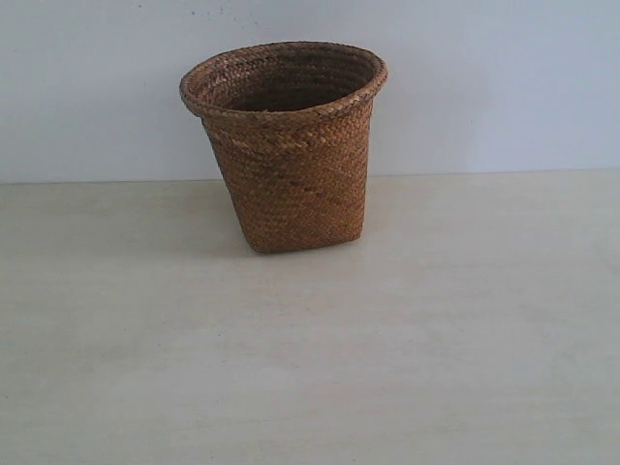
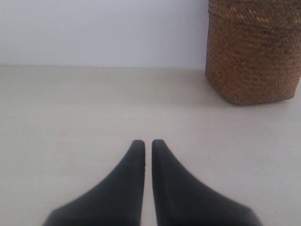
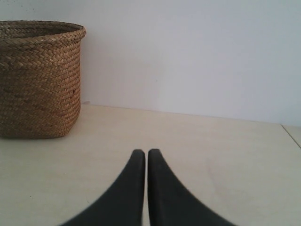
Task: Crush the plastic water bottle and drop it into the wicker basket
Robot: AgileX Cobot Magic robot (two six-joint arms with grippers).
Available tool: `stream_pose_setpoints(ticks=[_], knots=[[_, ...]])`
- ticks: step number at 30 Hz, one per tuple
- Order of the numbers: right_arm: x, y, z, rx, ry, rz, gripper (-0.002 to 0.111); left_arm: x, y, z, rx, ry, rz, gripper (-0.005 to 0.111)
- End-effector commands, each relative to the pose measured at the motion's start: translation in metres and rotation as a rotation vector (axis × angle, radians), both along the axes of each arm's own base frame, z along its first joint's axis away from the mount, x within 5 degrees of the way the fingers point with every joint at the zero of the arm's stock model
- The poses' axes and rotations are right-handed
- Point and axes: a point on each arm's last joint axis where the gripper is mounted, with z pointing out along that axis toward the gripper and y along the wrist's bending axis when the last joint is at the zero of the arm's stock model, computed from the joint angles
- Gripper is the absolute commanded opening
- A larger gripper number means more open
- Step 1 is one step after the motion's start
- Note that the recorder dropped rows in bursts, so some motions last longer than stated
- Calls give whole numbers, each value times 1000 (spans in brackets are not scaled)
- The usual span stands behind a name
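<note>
Back of table (image 1: 310,387): basket (image 1: 291,165) upright near wall (image 1: 504,87), open room on both sides.
Left gripper (image 2: 148,143): fingers closed, empty.
Right gripper (image 3: 142,153): fingers closed, empty.

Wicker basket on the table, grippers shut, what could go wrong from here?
No bottle shows in any view, so there is nothing to aim at yet.
The wicker basket tapers to a small base; a knock at its rim could tip it.
The left gripper and right gripper are shut and must open before any grasp.
</note>
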Motion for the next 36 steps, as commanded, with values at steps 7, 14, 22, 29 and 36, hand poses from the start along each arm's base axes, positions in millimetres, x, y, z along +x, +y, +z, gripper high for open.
stream_pose_setpoints(ticks=[7, 14, 22, 29, 36], knots=[[0, 0, 0, 7, -4, 1, 0, 0, 0, 0, 3, -4, 3, 4], [0, 0, 0, 7, -4, 1, 0, 0, 0, 0, 3, -5, 3, 4], [-5, -5, -2, 29, -2, -80, 0, 0, 0, 0, 3, -5, 3, 4], [-13, -5, -18, 34, 15, -85, 0, 0, 0, 0, 2, -7, 3, 4], [-9, -6, -39, 37, -12, -92, 0, 0, 0, 0, 2, -7, 3, 4]])
